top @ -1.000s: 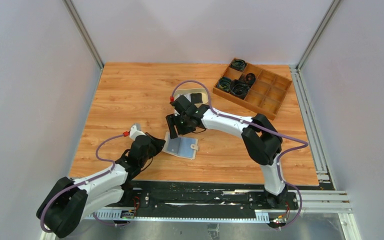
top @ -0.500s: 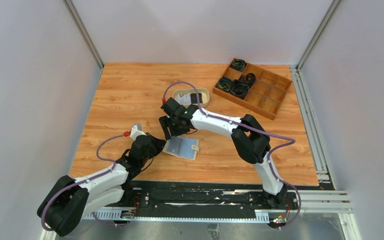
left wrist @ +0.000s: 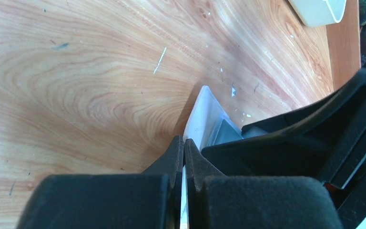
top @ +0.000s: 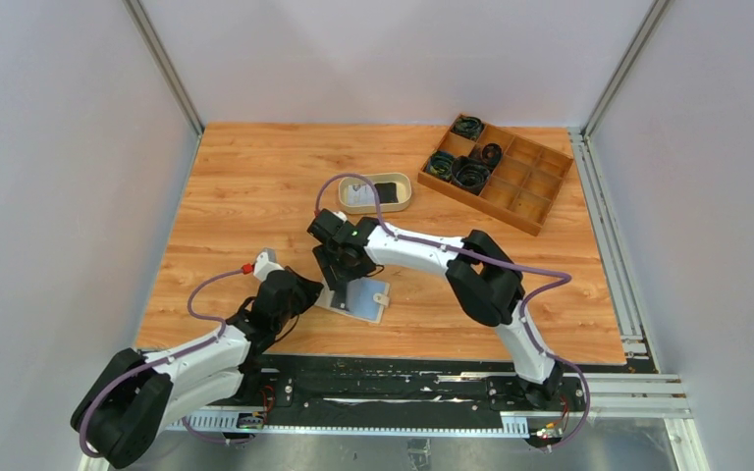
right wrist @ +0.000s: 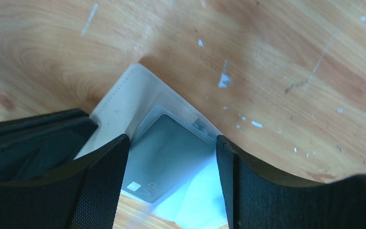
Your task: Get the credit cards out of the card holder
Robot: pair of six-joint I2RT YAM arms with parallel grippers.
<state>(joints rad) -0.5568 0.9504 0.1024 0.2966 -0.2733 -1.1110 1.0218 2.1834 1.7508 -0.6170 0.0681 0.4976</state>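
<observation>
The card holder lies open on the table, pale grey-blue side up. My left gripper is shut on its left edge; in the left wrist view the fingers pinch the thin pale flap of the card holder. My right gripper is open just above the card holder's left half. In the right wrist view its jaws stand on either side of a grey credit card marked VIP, which sits in a pocket of the card holder. They do not touch it.
An oval beige tray behind the right arm holds a white card and a black card. A wooden compartment box with black cable coils stands at the back right.
My right gripper has moved from beside the tray toward the near left and down over the open card holder, uncovering the tray. The left gripper has kept its hold.
</observation>
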